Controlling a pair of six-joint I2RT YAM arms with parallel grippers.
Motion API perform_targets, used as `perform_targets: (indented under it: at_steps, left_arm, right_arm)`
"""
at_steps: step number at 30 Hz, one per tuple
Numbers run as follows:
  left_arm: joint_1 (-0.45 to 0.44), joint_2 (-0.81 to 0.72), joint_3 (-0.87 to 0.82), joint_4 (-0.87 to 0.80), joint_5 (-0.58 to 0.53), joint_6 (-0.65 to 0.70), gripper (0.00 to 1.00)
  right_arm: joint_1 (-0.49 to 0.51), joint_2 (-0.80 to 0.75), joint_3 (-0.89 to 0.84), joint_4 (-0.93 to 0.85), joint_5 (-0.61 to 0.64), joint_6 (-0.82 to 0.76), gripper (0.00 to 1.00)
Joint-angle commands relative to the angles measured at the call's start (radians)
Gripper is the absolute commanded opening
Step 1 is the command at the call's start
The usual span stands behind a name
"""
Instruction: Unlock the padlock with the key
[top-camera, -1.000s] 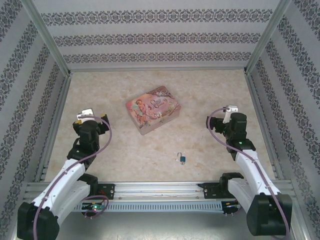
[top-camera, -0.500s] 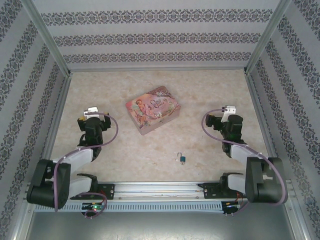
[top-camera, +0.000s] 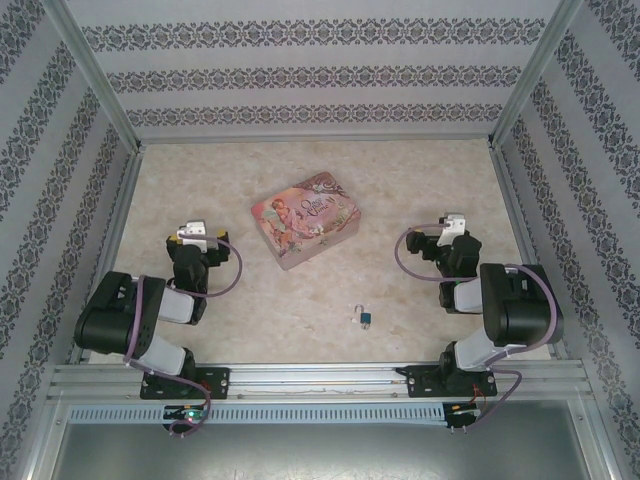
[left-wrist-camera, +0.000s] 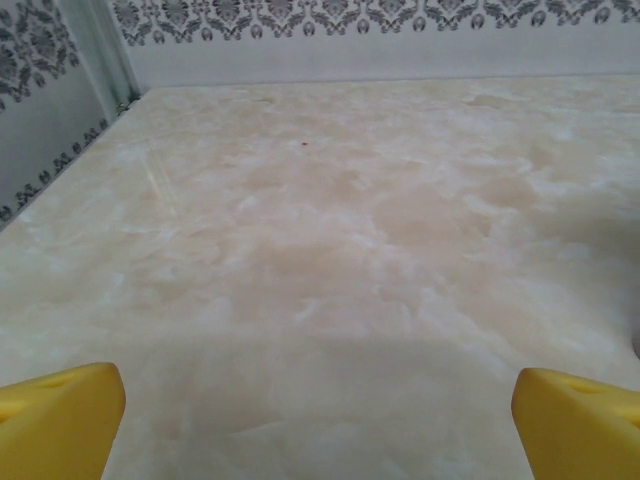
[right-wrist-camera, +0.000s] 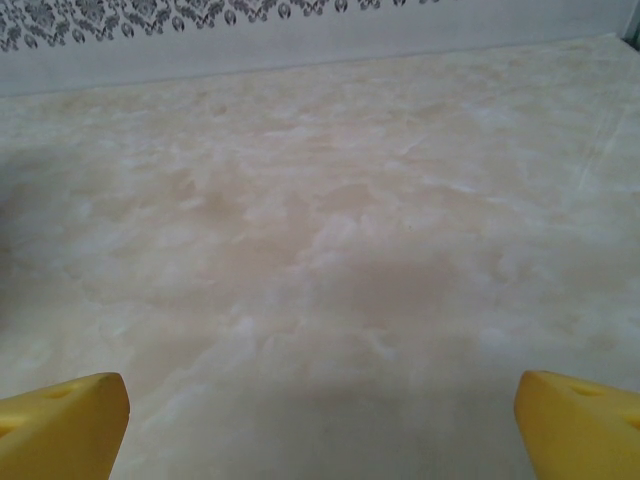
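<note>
Teal padlock (top-camera: 364, 317) sits on the beige surface (top-camera: 300, 290) near the front edge, right of centre — pink tin (top-camera: 306, 219) farther back, apart. Left jaws and right jaws wide open, empty.

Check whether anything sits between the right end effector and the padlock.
Nothing visible does. In the top view, bare tabletop lies between the right end effector and the padlock, which rests nearer the arm bases. The pink tin box sits off to the left, away from that line.
</note>
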Motion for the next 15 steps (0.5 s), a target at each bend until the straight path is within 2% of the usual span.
perform_targets:
  at_steps: [1, 4, 7, 11, 12, 15]
  left_arm:
    - [0.014, 0.104, -0.021, 0.269, 0.077, 0.039, 0.99]
    - [0.015, 0.069, 0.019, 0.139, 0.120, 0.049, 0.99]
    - [0.016, 0.076, 0.039, 0.119, 0.126, 0.057, 0.99]
    - [0.034, 0.050, 0.181, -0.191, 0.115, 0.027, 0.99]
    - [0.072, 0.042, 0.192, -0.224, 0.171, 0.000, 0.99]
    - [0.081, 0.046, 0.185, -0.205, 0.186, -0.004, 0.99]
  right_arm:
    - [-0.012, -0.020, 0.017, 0.075, -0.043, -0.003, 0.98]
    - [-0.012, -0.002, 0.062, 0.029, -0.070, -0.003, 0.98]
    - [0.015, -0.016, 0.091, -0.068, -0.021, -0.031, 0.98]
    - [0.049, -0.021, 0.130, -0.123, 0.057, -0.048, 0.98]
    - [0.051, -0.021, 0.131, -0.126, 0.061, -0.048, 0.99]
    - [0.057, -0.022, 0.130, -0.128, 0.087, -0.048, 0.98]
